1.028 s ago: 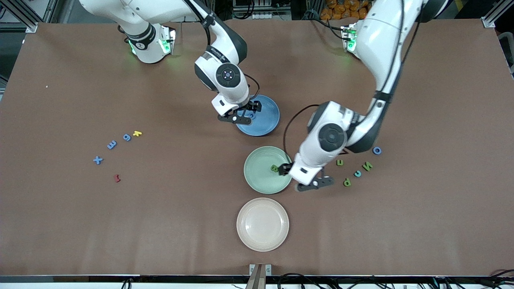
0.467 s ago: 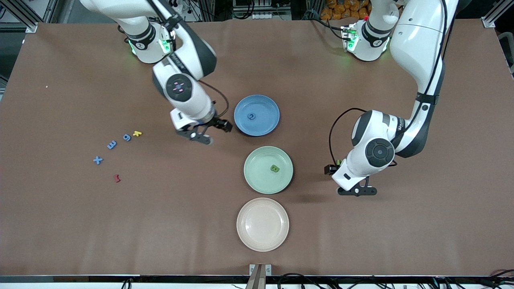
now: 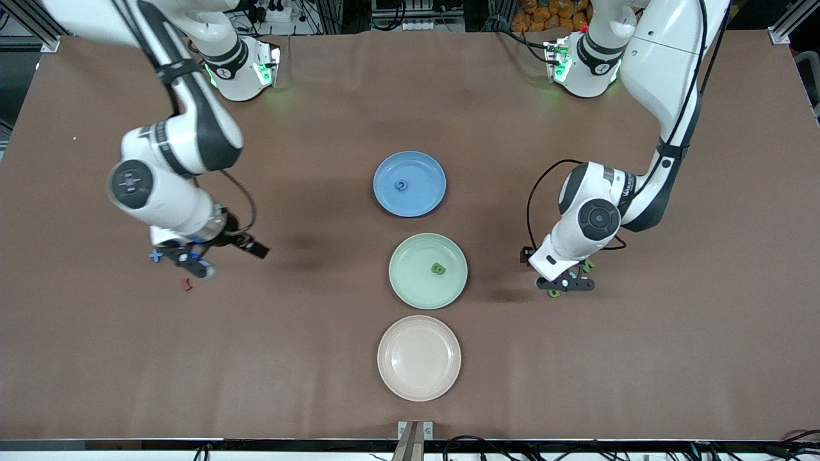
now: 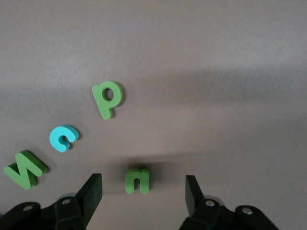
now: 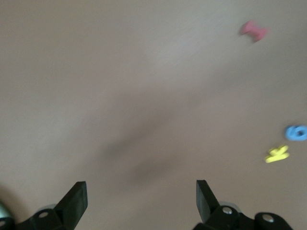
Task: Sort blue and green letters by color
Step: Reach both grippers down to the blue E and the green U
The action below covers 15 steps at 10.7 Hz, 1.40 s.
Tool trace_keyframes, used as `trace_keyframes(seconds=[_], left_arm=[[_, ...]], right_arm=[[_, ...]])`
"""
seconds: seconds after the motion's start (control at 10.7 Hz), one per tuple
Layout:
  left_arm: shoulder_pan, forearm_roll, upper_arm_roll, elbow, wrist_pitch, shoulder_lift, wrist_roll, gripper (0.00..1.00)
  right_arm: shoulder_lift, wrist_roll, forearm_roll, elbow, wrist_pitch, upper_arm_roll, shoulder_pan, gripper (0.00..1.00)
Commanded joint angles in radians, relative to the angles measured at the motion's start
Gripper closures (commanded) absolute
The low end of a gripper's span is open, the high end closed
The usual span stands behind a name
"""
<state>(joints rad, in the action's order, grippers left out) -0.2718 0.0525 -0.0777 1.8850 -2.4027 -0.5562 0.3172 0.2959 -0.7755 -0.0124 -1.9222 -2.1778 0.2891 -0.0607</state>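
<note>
Left gripper (image 4: 143, 189) low over green n (image 4: 137, 180), jaws apart either side of it, not touching. Green p (image 4: 107, 98), blue c (image 4: 63, 138), green N (image 4: 25, 168) near. Right gripper (image 5: 139, 199) spread, gripping nothing, over bare table (image 3: 320, 358).

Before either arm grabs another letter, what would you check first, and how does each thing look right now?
1. Left hand over a letter: ok, the green n lies between its fingers.
2. Left hand wide enough for the n: ok, clear gaps on both sides.
3. Neighbours clear of the left hand: ok, the green P and the light blue c lie apart from it.
4. Green plate has room: ok, it holds one green letter.
5. Right hand lined up on a blue letter: not ok, only bare table between its open fingers.
</note>
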Motion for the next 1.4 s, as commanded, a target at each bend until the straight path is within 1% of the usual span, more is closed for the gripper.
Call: trace_keyframes(seconds=[0.0, 0.09, 0.19, 0.28, 0.37, 0.47, 0.56, 0.65, 0.75, 0.84, 1.03, 1.22, 1.31], left_arm=[[0.008, 0.021, -0.005, 0.118, -0.064, 0.059, -0.007, 0.22], [0.008, 0.021, -0.005, 0.124, -0.064, 0.059, -0.007, 0.27], [0.008, 0.023, -0.004, 0.135, -0.073, 0.059, -0.007, 0.29], [0.008, 0.026, -0.004, 0.138, -0.082, 0.058, -0.01, 0.29], [0.008, 0.044, -0.004, 0.137, -0.084, 0.052, -0.013, 0.3], [0.008, 0.055, -0.004, 0.135, -0.09, 0.05, -0.013, 0.3], [0.009, 0.056, -0.002, 0.135, -0.099, 0.045, -0.015, 0.3], [0.009, 0.056, -0.002, 0.135, -0.114, 0.038, -0.015, 0.3], [0.009, 0.058, -0.002, 0.135, -0.121, 0.035, -0.015, 0.33], [0.009, 0.064, -0.001, 0.135, -0.121, 0.033, -0.017, 0.38], [0.014, 0.07, -0.002, 0.131, -0.139, 0.016, -0.017, 0.4], [0.028, 0.072, -0.002, 0.131, -0.154, 0.007, -0.024, 0.46], [0.029, 0.072, -0.004, 0.129, -0.154, 0.007, -0.027, 0.49]], right_arm=[[-0.017, -0.013, 0.015, -0.023, 0.009, -0.115, -0.027, 0.0], [-0.015, -0.045, 0.017, -0.029, 0.01, -0.152, -0.027, 0.0], [-0.015, -0.073, 0.017, -0.049, 0.006, -0.192, -0.027, 0.0], [-0.018, -0.074, 0.017, -0.066, 0.004, -0.223, -0.028, 0.0], [-0.026, -0.073, 0.017, -0.093, -0.01, -0.237, -0.036, 0.0], [-0.04, -0.056, 0.019, -0.128, -0.045, -0.238, -0.053, 0.0], [-0.062, -0.015, 0.019, -0.188, -0.112, -0.238, -0.083, 0.0], [-0.078, 0.06, 0.019, -0.242, -0.163, -0.238, -0.118, 0.0], [-0.081, 0.12, 0.019, -0.285, -0.21, -0.238, -0.149, 0.0], [-0.078, 0.155, 0.019, -0.319, -0.258, -0.238, -0.178, 0.0], [-0.06, 0.211, 0.019, -0.371, -0.345, -0.238, -0.2, 0.0], [-0.037, 0.214, 0.019, -0.421, -0.431, -0.238, -0.211, 0.0], [-0.018, 0.219, 0.019, -0.428, -0.462, -0.238, -0.214, 0.0]])
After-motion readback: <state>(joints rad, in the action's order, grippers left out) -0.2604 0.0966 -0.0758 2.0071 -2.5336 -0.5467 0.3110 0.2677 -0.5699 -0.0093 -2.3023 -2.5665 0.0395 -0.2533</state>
